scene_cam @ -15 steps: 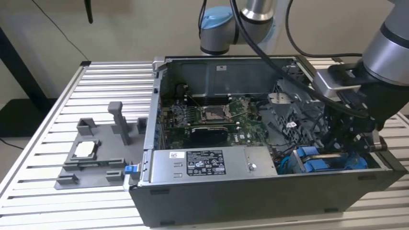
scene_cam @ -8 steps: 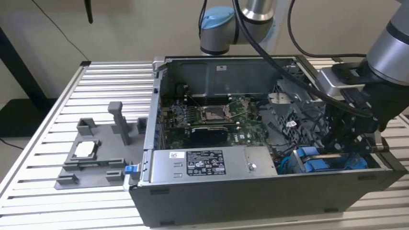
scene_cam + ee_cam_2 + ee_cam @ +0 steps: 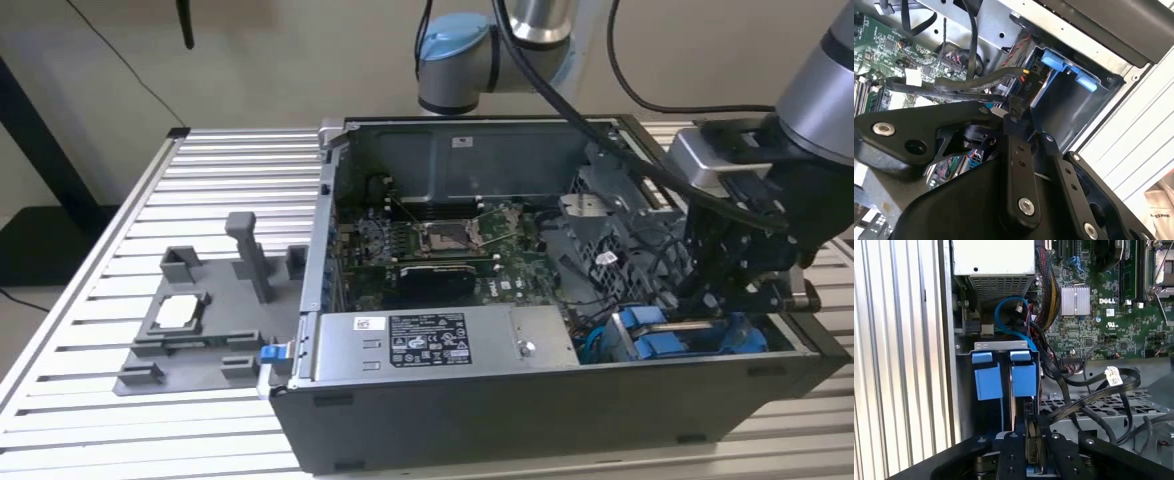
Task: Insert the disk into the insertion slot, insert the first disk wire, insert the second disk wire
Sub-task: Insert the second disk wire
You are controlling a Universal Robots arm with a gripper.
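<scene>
Inside the insertion slot (image 3: 1004,347), the lowered claw (image 3: 1031,427) grips a wire plug (image 3: 1030,407).

The flat silver-grey hard drive in its bright blue plastic frame (image 3: 1024,377) stood on edge inside the narrow grey sheet-metal drive bay (image 3: 1004,345), its blue end tabs facing outward. In the exterior view that bay (image 3: 687,335) sat at the open case's front corner, toward the exterior view's right.
</scene>
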